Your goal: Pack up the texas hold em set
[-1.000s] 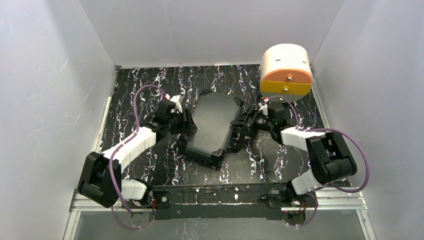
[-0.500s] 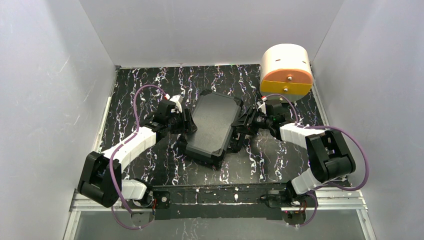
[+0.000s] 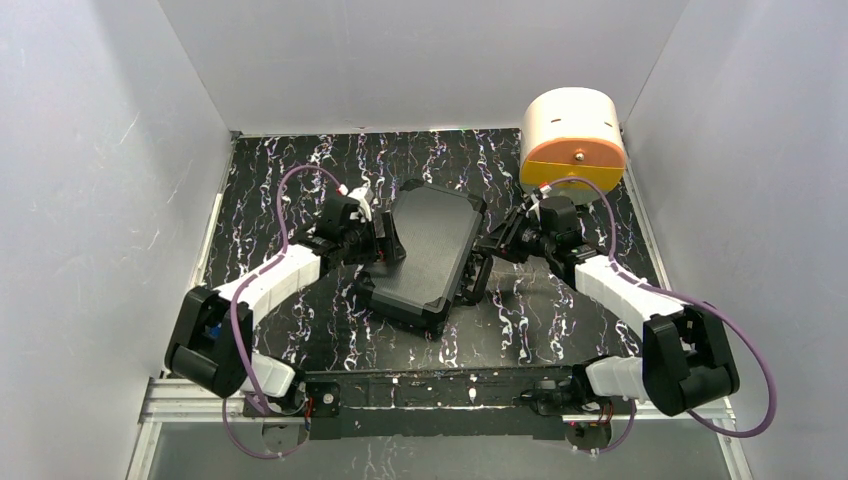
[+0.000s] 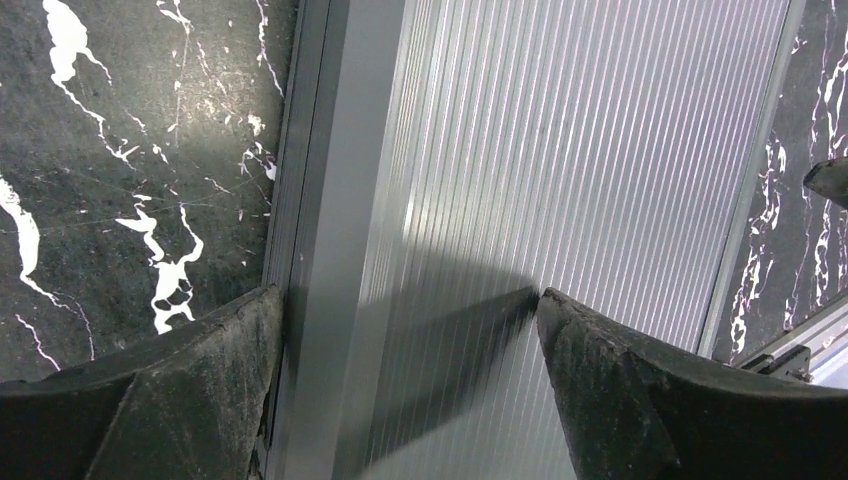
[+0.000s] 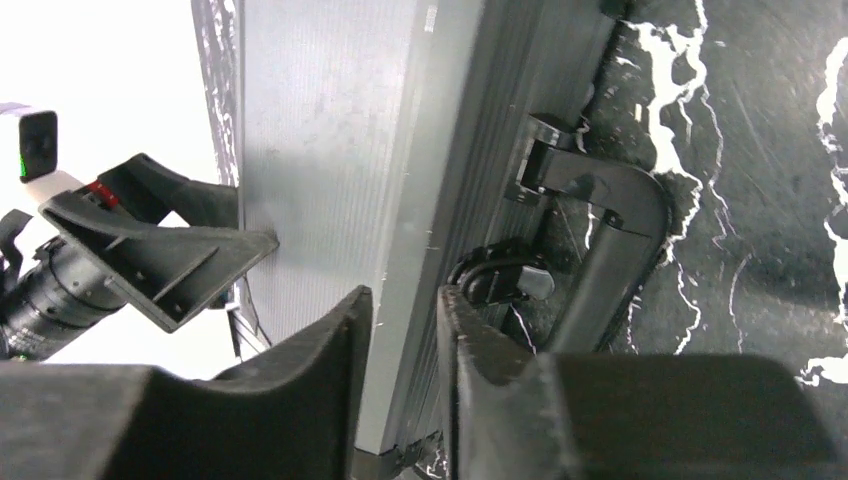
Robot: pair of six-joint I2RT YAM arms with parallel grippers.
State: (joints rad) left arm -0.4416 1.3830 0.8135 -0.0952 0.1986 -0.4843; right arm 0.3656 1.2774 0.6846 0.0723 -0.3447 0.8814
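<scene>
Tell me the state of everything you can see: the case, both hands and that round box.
Briefcase: lid down, lying flat.
Handle: folded down at the case's side.
Left hand: open, fingers spread over the lid's edge.
Right hand: nearly shut, at the handle side.
White-and-orange box: far right corner, untouched.

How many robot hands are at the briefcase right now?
2. The left hand is over the briefcase's left edge, fingers spread wide; the right hand is at its right side, near the handle.
</scene>
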